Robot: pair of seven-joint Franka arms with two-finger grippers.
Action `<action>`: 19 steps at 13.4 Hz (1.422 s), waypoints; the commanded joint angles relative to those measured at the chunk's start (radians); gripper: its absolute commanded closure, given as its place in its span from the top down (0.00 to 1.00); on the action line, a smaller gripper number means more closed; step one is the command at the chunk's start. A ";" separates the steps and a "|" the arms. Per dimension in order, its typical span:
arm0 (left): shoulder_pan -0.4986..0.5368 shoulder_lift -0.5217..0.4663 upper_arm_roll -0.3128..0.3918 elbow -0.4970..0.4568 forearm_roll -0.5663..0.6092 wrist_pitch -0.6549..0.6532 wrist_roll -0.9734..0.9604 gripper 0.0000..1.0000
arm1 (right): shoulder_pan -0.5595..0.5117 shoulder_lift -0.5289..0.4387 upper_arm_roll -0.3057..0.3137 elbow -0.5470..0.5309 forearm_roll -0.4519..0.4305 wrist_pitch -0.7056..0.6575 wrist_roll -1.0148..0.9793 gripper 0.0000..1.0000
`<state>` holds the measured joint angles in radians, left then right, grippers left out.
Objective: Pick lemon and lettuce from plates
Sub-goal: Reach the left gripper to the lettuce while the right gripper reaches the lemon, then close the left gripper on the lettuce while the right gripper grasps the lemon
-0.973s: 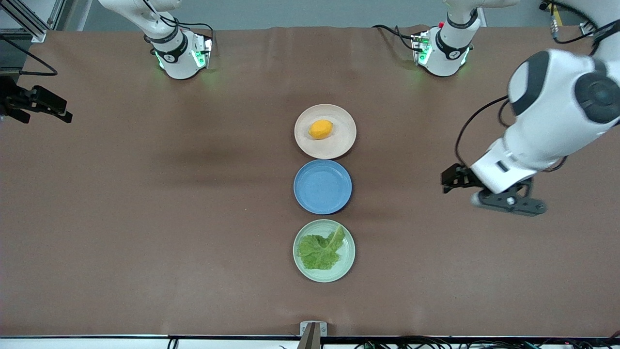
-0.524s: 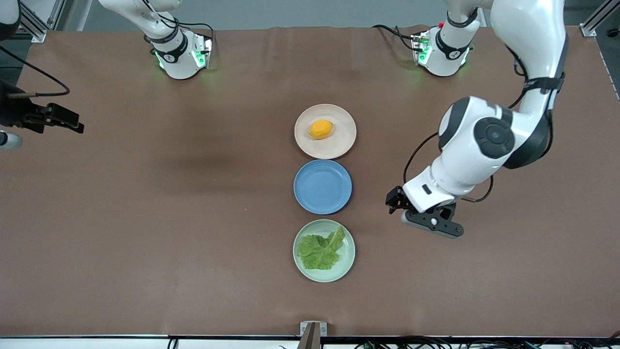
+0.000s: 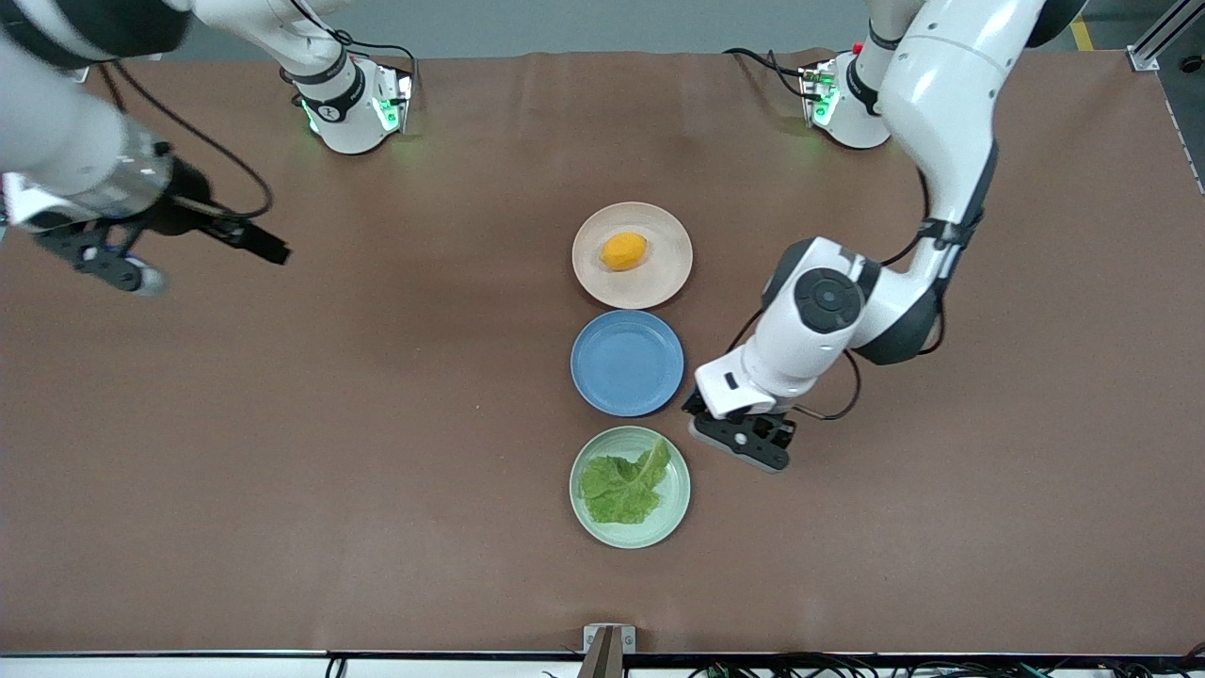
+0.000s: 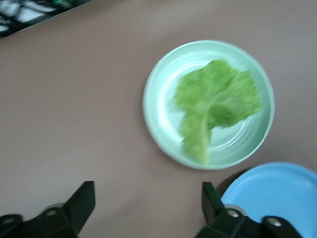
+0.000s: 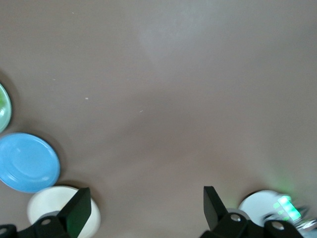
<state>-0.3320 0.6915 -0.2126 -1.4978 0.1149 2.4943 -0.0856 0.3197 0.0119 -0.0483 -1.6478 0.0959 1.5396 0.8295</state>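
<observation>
The lemon (image 3: pixel 623 251) lies on the beige plate (image 3: pixel 664 278), the plate nearest the robot bases. The lettuce (image 3: pixel 621 485) lies on the mint green plate (image 3: pixel 673 513), nearest the front camera; both also show in the left wrist view, lettuce (image 4: pixel 215 106) on plate (image 4: pixel 153 114). My left gripper (image 3: pixel 698 407) is open and empty over bare table, beside the blue and green plates toward the left arm's end; its wrist view (image 4: pixel 147 201) shows table between the jaws. My right gripper (image 3: pixel 268 247) is open and empty over bare table toward the right arm's end (image 5: pixel 146 201).
A blue plate (image 3: pixel 627 363) with nothing on it sits between the two other plates, also in the left wrist view (image 4: pixel 272 193) and right wrist view (image 5: pixel 27 161). The beige plate's edge (image 5: pixel 42 206) shows by one right finger. The arm bases stand along the table's back edge.
My left arm has swung in from the left arm's end to beside the blue and green plates. My right gripper has moved from the table's edge toward the middle.
</observation>
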 commanded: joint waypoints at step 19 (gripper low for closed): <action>-0.205 0.318 0.163 0.168 0.054 0.340 -0.082 0.45 | 0.710 0.543 -0.015 -0.112 -0.019 0.728 1.244 0.98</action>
<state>-0.5286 0.9828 -0.0609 -1.3588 0.1421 2.8129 -0.1549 1.0033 0.5482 -0.0508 -1.7649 0.0920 2.2604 2.0448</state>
